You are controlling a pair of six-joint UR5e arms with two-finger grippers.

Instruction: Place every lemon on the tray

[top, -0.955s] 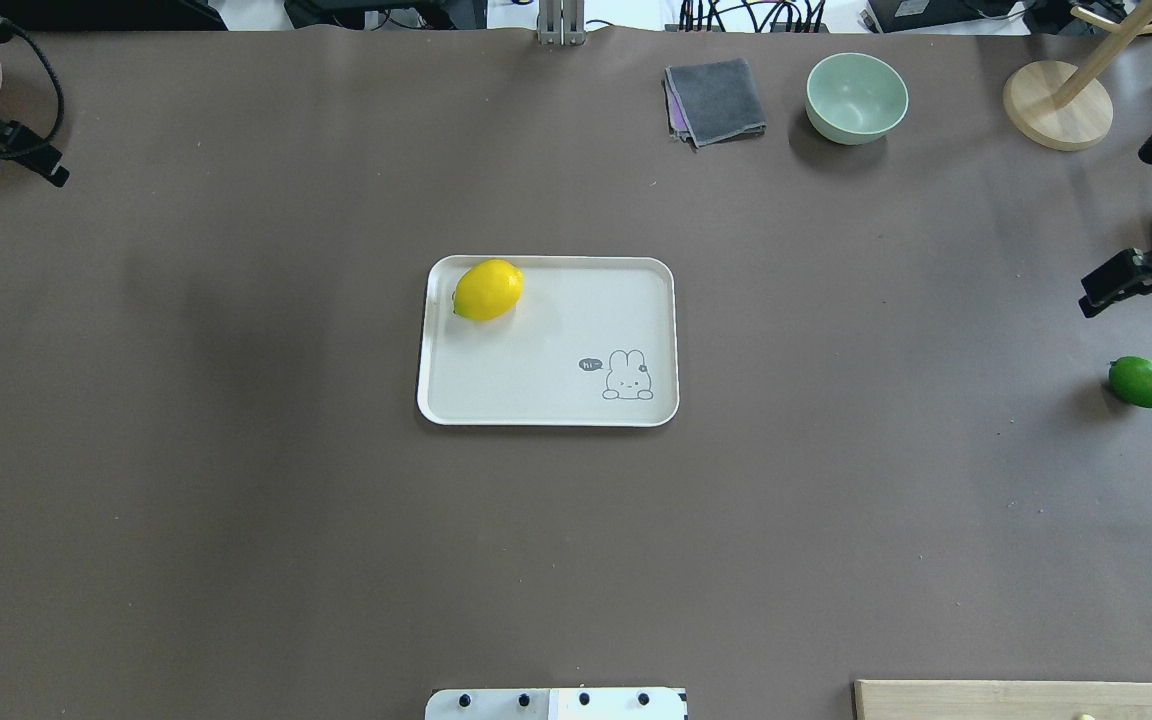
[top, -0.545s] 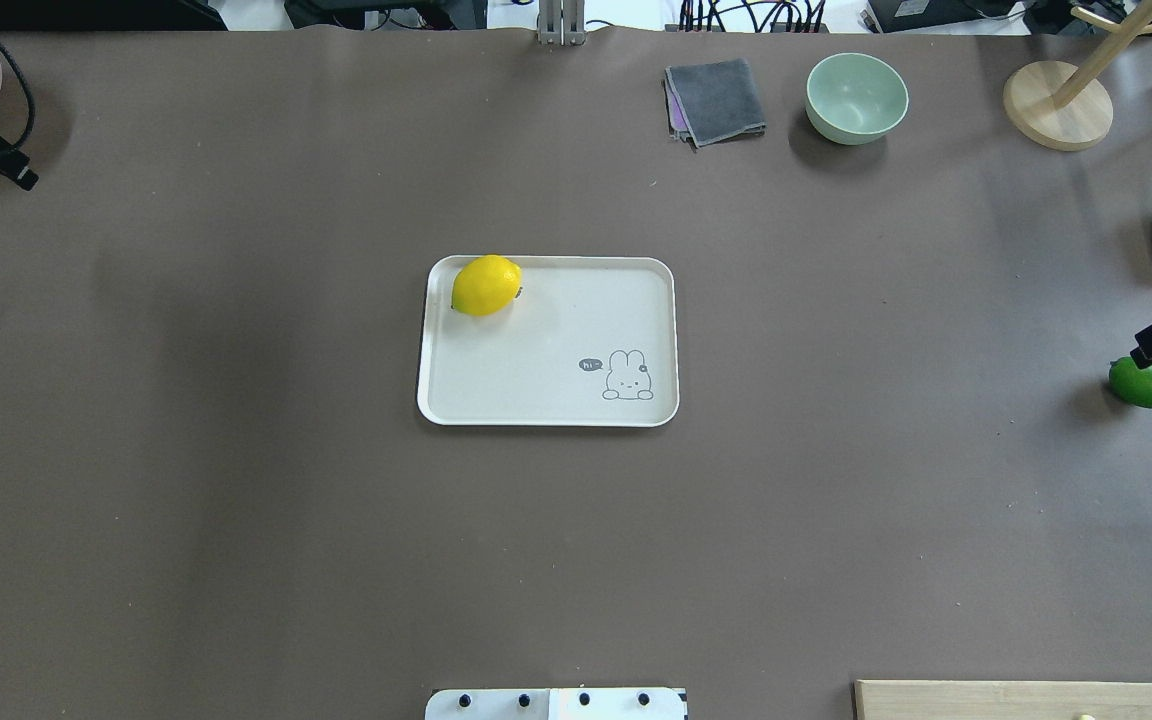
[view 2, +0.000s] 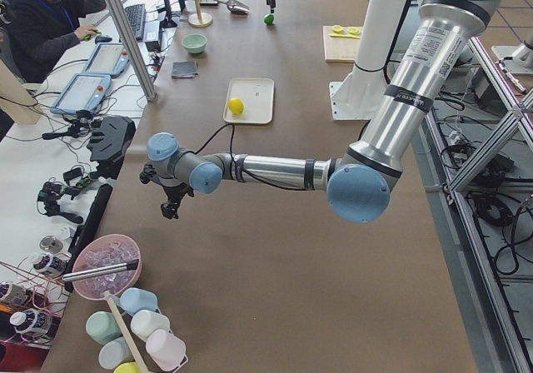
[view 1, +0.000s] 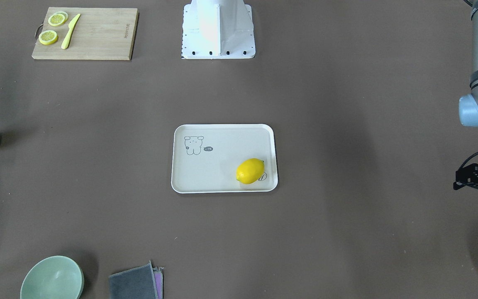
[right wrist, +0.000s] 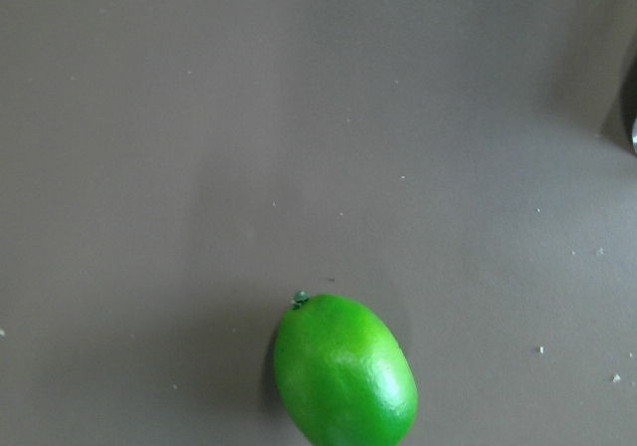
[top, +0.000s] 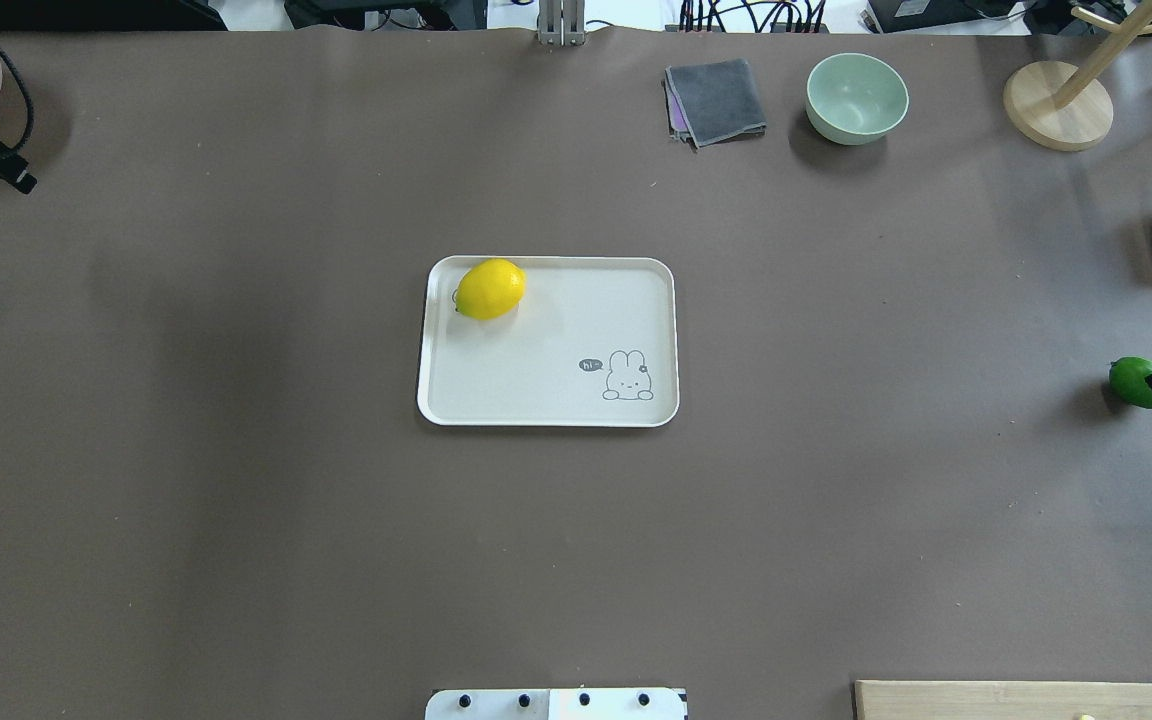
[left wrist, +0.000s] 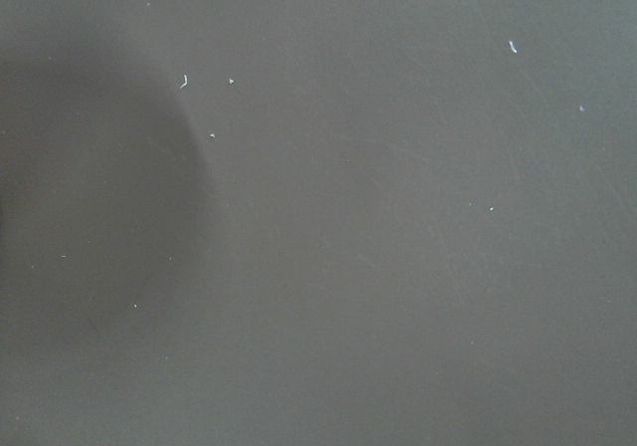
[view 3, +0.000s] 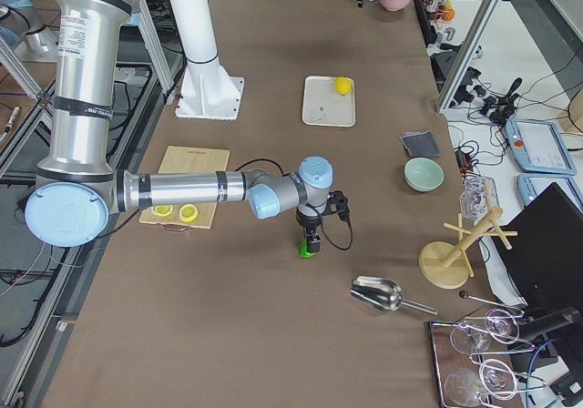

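**One lemon home, one waiting under the right claw**

Nearest the robot's base lies a rectangular bamboo cutting board [view 1: 93, 37] with two thin lemon slices [view 1: 48, 37], which are no part of the job.

Mid-table sits the flat off-white rectangular tray [top: 556, 390] with its rabbit print. The bright yellow oval lemon [top: 489, 289] lies in its far left corner, close against the raised rim, which probably keeps it from rolling.

About level with the tray but well apart from it, at the right end of the brown table [top: 236, 500], the glossy green oval lemon [top: 1129, 385] rests on its side. That likely explains the right claw [view 3: 311, 240] pointing down just above it, placed for a pick. Whether it is spread or clenched I cannot tell, since only one dark finger shows from overhead and none in the wrist view.

The left claw [view 2: 170, 208] hangs over bare table at the left end, seemingly parked clear; I cannot tell its state either.

Farthest off are a folded grey cloth [top: 716, 100] and a pale green bowl [top: 821, 115].
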